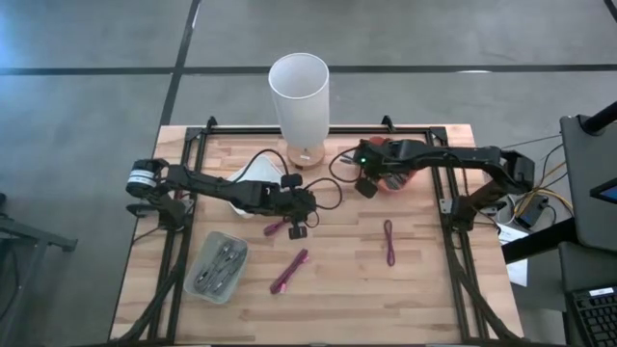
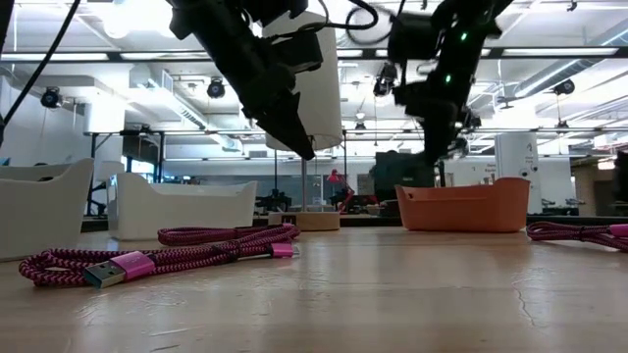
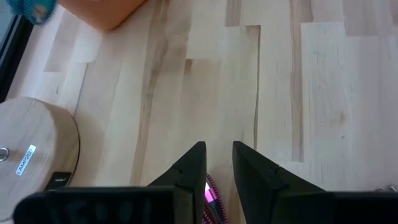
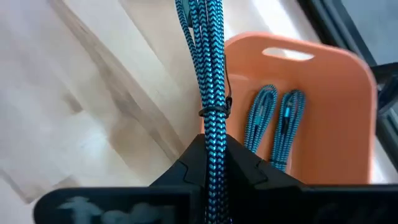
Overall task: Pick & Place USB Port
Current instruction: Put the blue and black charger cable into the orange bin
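My right gripper is shut on a bundled blue braided USB cable above the orange bin, where two more blue cables lie. In the high view it hovers at the bin. My left gripper is above the table with its fingers a narrow gap apart. A pink cable shows through that gap and lies flat on the wood, beside the gripper in the high view. My right gripper pinches the blue cable bundle between its two fingers, which lie along the cable. The bundle, bound by a thin tie, runs on past the fingertips and is lifted clear of the table and the bin.
A tall white cylinder lamp on a round wooden base stands at the far edge between the arms. A clear tray of cables sits near left. Two more pink cables lie on the wood. White bins show at the left in the low view.
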`<move>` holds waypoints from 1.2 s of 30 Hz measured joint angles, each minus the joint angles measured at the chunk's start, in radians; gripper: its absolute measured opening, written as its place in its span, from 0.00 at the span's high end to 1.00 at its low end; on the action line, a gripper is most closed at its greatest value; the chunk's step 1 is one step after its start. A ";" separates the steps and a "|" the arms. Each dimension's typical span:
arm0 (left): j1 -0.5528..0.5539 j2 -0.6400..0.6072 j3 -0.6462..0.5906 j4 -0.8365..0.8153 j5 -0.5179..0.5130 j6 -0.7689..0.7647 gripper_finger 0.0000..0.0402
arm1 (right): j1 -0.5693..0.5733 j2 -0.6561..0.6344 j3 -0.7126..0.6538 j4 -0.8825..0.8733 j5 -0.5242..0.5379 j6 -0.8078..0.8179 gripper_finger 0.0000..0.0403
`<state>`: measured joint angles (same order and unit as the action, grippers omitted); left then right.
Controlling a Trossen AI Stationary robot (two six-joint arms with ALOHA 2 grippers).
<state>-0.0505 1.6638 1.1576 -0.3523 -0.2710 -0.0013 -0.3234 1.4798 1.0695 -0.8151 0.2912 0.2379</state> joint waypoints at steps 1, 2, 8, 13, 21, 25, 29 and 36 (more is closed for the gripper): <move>0.000 0.000 0.000 0.000 0.000 0.001 0.79 | 0.001 -0.019 0.000 -0.005 0.000 0.007 0.94; 0.000 0.000 0.000 0.000 0.000 0.001 0.79 | 0.003 -0.039 0.000 -0.014 0.000 0.027 0.94; 0.000 0.000 0.000 0.000 0.000 -0.001 0.79 | -0.001 -0.142 -0.032 -0.124 0.098 0.164 0.94; 0.000 0.000 0.000 0.000 0.000 -0.002 0.79 | -0.012 -0.191 -0.127 -0.131 0.098 0.250 0.94; 0.000 0.000 0.000 0.044 0.000 -0.007 0.79 | -0.024 -0.163 -0.248 -0.036 0.098 0.242 0.94; 0.000 0.000 0.000 0.064 0.002 -0.007 0.79 | -0.049 -0.137 -0.253 0.025 0.099 0.205 0.94; 0.000 0.000 0.000 0.064 0.003 -0.007 0.79 | -0.086 -0.103 -0.246 0.053 0.100 0.192 0.94; 0.000 0.000 0.000 0.064 0.003 -0.007 0.79 | -0.133 -0.014 -0.260 0.121 0.094 0.151 0.92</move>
<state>-0.0505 1.6638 1.1576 -0.2882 -0.2679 -0.0082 -0.4564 1.4662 0.8097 -0.6938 0.3855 0.3889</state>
